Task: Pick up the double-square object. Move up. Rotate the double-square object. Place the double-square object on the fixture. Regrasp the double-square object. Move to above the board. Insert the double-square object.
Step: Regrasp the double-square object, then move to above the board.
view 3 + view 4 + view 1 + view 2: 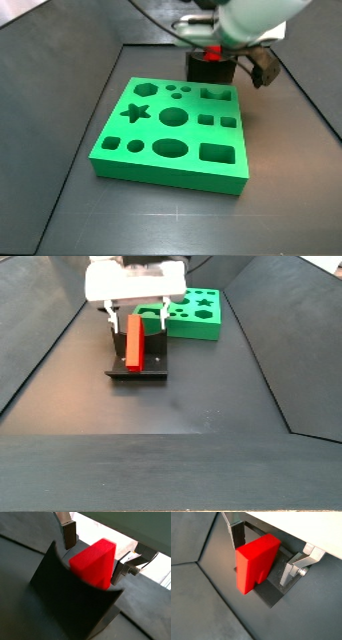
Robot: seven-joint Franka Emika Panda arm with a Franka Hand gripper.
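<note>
The arm reaches down from above at the far end of the floor, beyond the green board (171, 132), with its white wrist straight over the fixture (139, 360). The gripper (135, 322) hangs with its fingers slanting down, one on each side of the red block (135, 338). In both wrist views the silver fingers (68, 534) (292, 568) stand spread, with a visible gap between one dark pad and the block; the jaws are open and pinch nothing.

The red block (256, 562) is a flat, thin, bright red slab standing on end, leaning against the upright back of the dark fixture (70, 597) with its lower end on the base plate. In a wrist view its broad face and one narrow side edge show plainly (95, 563).

In a side view the gripper (225, 52) and wrist cover nearly all of the block, and only a sliver of red shows just above the fixture (210, 69), which stands just beyond the board's far edge. The block's double-square outline can be made out in a wrist view. The board's far corner is cut off behind the fixture in a side view (194, 313).
</note>
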